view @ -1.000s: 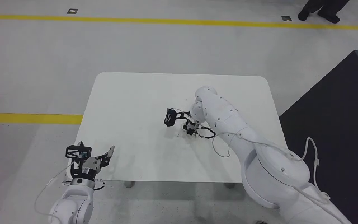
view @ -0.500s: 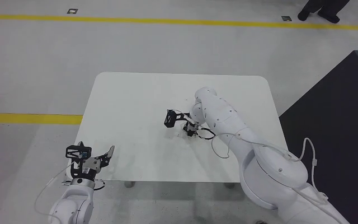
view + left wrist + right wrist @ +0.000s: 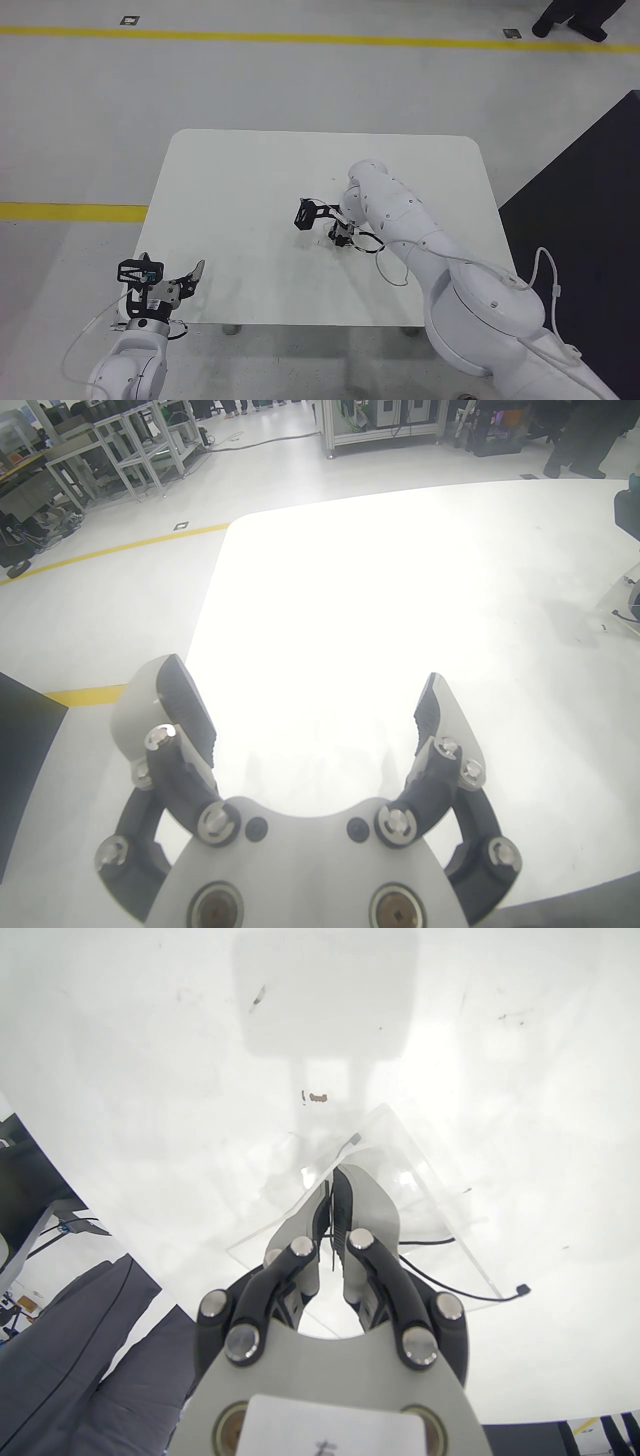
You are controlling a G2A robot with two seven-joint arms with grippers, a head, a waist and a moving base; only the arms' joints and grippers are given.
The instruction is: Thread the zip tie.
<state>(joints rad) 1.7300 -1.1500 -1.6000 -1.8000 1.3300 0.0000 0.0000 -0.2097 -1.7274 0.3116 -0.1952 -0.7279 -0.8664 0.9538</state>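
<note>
My right gripper (image 3: 332,1178) is shut on a thin black zip tie (image 3: 345,1148), whose small head sticks out just past the fingertips. It hovers over a clear plastic plate (image 3: 440,1208) lying near the middle of the white table (image 3: 250,180). A second black zip tie (image 3: 470,1295) lies across that plate with its head off the plate's edge. In the top view the right gripper (image 3: 338,232) is at the table's centre. My left gripper (image 3: 315,710) is open and holds nothing, low over the table's near left corner (image 3: 186,298).
The white table (image 3: 350,575) has wide bare surface between the two arms. The clear plate (image 3: 614,602) shows far off in the left wrist view. A yellow floor line (image 3: 70,212) runs past the table's left side.
The right arm has shifted very slightly toward the near side while its gripper stays at the plate. The left arm has not moved.
</note>
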